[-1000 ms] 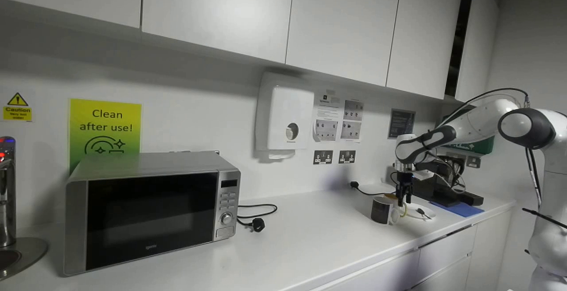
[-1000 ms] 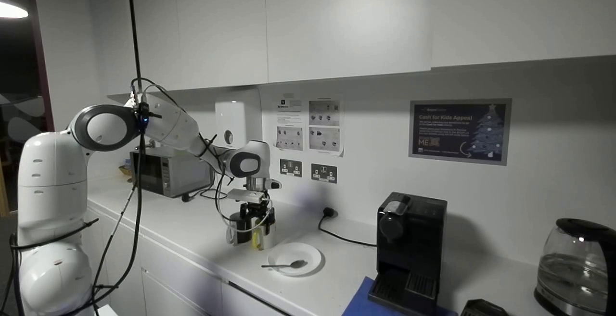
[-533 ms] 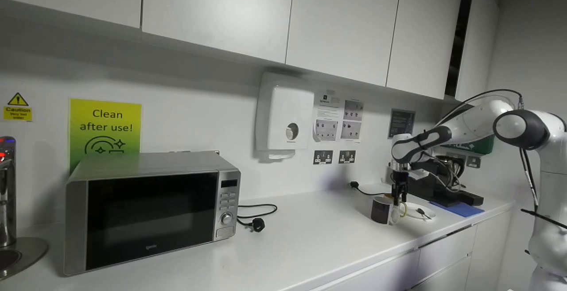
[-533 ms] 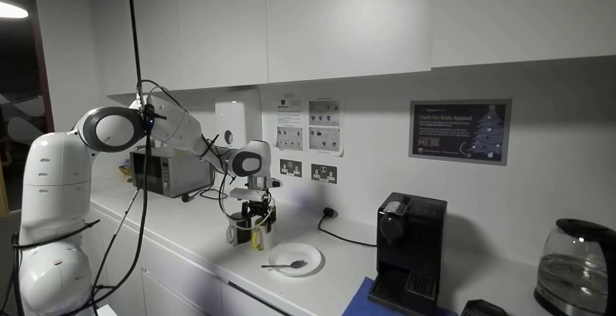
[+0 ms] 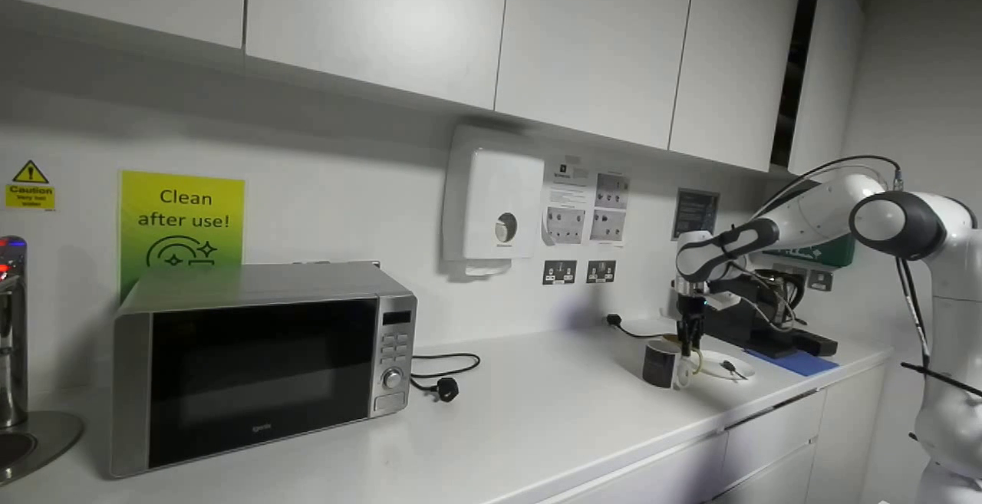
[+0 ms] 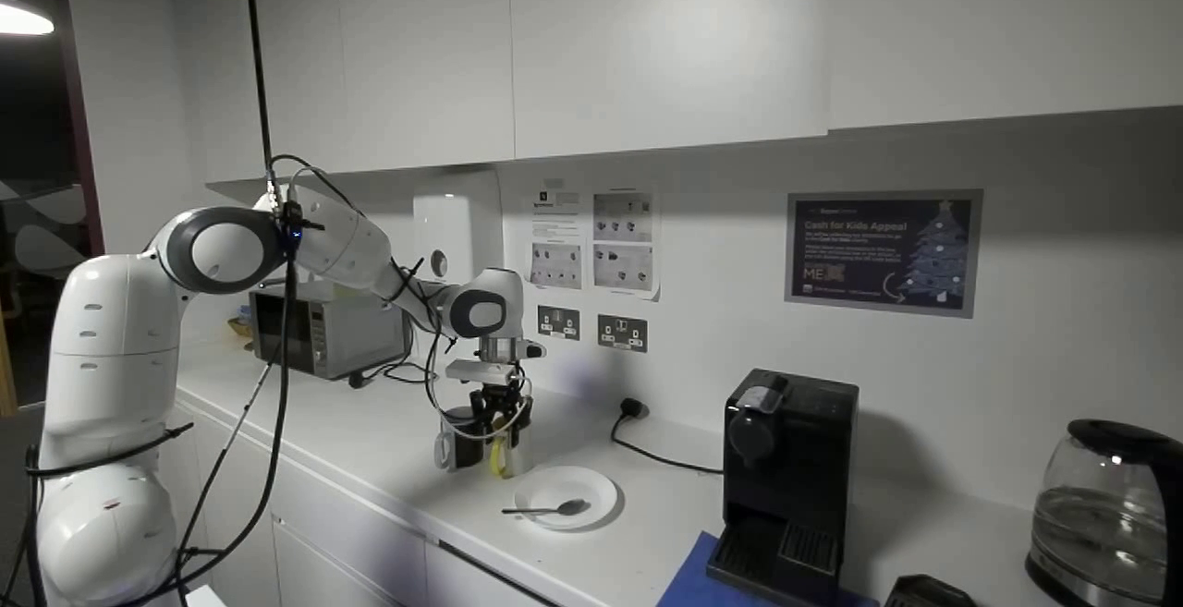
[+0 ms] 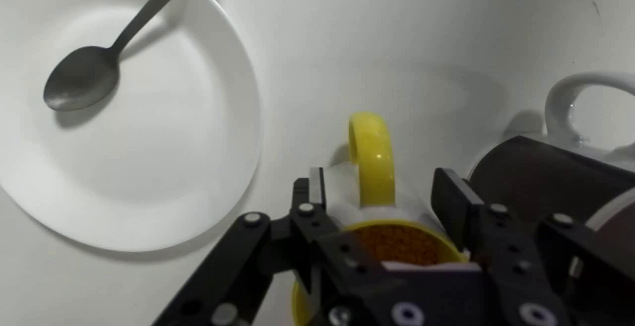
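Note:
My gripper [image 7: 379,187] points down and is open over a white mug [image 7: 340,187] with a yellow handle [image 7: 374,167] and yellow rim. Its fingers stand either side of this mug; contact is unclear. The mug holds orange-brown grains and is partly hidden by the gripper. In the exterior views my gripper [image 5: 690,339] [image 6: 505,404] is at the mug, whose yellow handle shows [image 5: 698,362] [image 6: 499,457]. A dark mug [image 7: 540,182] with a white handle stands close beside the right finger, also in both exterior views [image 5: 660,366] [image 6: 467,445].
A white plate [image 7: 163,162] with a spoon [image 7: 82,78] lies left of the gripper in the wrist view. A black coffee machine [image 6: 786,478] on a blue mat [image 6: 689,579], a kettle [image 6: 1100,515] and a microwave [image 5: 261,381] stand along the counter. Cupboards [image 5: 591,44] hang above.
My gripper has shifted slightly, leftward toward the dark mug in an exterior view. The yellow handle appears slightly displaced. The plate, spoon and dark mug look unmoved.

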Robot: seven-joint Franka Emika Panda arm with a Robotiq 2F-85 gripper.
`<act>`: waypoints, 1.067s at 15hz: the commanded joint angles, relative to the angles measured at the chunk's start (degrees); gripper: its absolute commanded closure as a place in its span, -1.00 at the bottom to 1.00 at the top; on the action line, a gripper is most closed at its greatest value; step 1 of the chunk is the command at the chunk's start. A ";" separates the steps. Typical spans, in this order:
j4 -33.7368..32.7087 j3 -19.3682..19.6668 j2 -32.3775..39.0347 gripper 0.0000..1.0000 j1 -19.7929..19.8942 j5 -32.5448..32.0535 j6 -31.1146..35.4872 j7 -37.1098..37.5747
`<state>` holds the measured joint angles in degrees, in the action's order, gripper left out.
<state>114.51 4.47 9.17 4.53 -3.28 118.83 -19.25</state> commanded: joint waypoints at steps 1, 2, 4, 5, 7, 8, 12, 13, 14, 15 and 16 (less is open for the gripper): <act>-2.30 -0.20 0.84 0.43 0.53 -0.59 -2.29 0.51; -2.32 -0.20 0.89 0.60 0.53 -0.66 -2.34 0.50; -2.33 -0.17 0.93 0.87 0.54 -0.83 -2.35 0.51; -2.34 -0.15 0.94 1.00 0.54 -0.91 -2.37 0.56; -2.35 -0.14 1.06 0.91 0.56 -0.90 -2.32 0.61; -2.34 -0.11 0.95 0.91 0.52 -1.14 -2.46 0.83; -2.13 0.17 -0.06 0.91 -0.12 -4.81 -3.44 3.46; -1.77 0.24 -0.74 0.91 -0.41 -6.67 -3.77 4.71; -1.59 0.21 -1.23 0.91 -0.57 -8.06 -4.33 5.59; -1.14 0.22 -1.99 0.91 -0.80 -9.85 -4.87 6.95; -0.56 0.12 -2.90 0.91 -0.96 -11.11 -5.42 7.82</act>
<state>113.86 4.50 9.16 4.20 -10.09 117.12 -14.60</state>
